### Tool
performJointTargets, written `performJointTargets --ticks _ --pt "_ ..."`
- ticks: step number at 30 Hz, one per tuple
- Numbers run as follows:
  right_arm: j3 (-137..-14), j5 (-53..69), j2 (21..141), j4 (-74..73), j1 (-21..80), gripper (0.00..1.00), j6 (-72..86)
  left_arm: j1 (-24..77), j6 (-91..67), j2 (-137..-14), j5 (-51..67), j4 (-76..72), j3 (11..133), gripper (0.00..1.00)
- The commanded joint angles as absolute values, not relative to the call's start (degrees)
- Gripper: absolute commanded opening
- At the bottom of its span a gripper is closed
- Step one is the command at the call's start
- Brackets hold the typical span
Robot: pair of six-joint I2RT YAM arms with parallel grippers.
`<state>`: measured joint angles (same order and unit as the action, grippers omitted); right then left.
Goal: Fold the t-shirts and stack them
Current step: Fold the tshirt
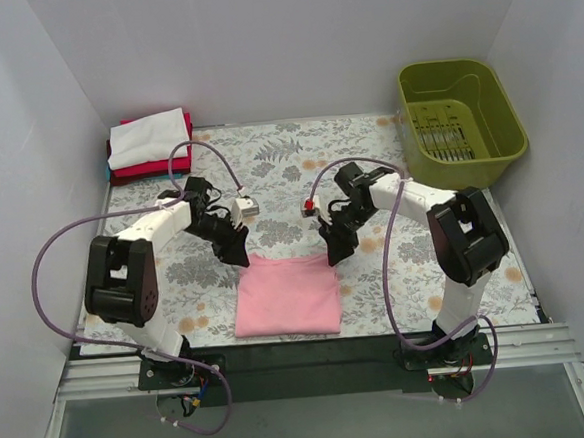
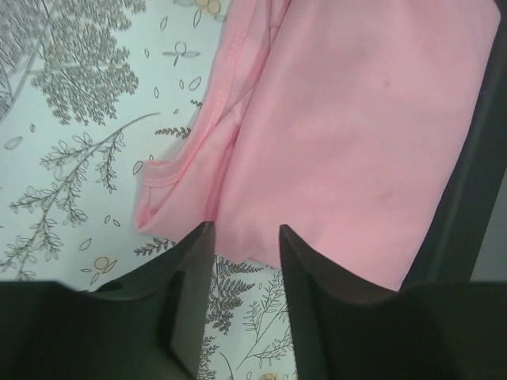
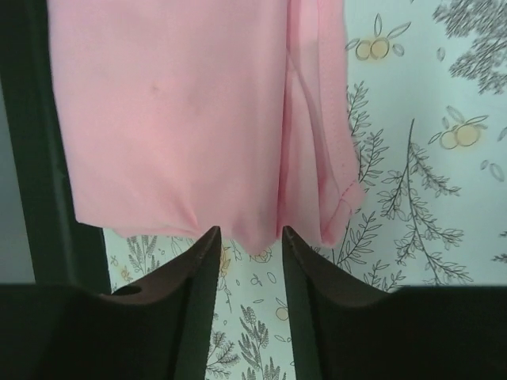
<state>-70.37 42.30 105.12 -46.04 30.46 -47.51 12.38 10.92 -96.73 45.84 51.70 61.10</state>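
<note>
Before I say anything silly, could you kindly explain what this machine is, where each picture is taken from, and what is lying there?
These are two robot arms bolted at the table's near edge. The overhead view looks down from behind them; the other two come from cameras on each wrist, looking past the fingers. The left gripper and right gripper sit at the far corners of a partly folded pink t-shirt, fingers apart, holding nothing. It lies on a floral table cloth. A stack of folded shirts, white on top, sits far left; a green basket far right.
</note>
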Motion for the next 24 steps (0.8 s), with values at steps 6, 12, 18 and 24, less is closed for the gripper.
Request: performJointTargets --ticks 6,12,18,24 --pt "-83.3 56.2 108.3 -45.6 24.6 0.38 -23.1 17.8 3.5 -89.5 51.1 46.3 64.5 0.45" --pt "-86.9 60.7 116.1 -40.3 24.6 0.16 -14.0 23.9 0.4 -97.0 50.2 39.6 66.4 0.45" --pt "-88.2 63.5 119.8 -36.0 25.4 0.13 -7.1 27.3 0.7 -101.9 49.9 37.9 67.0 0.45" --pt "-83.5 63.3 120.7 -31.7 25.7 0.11 -2.0 29.6 -1.8 -103.0 47.9 31.6 62.8 0.45"
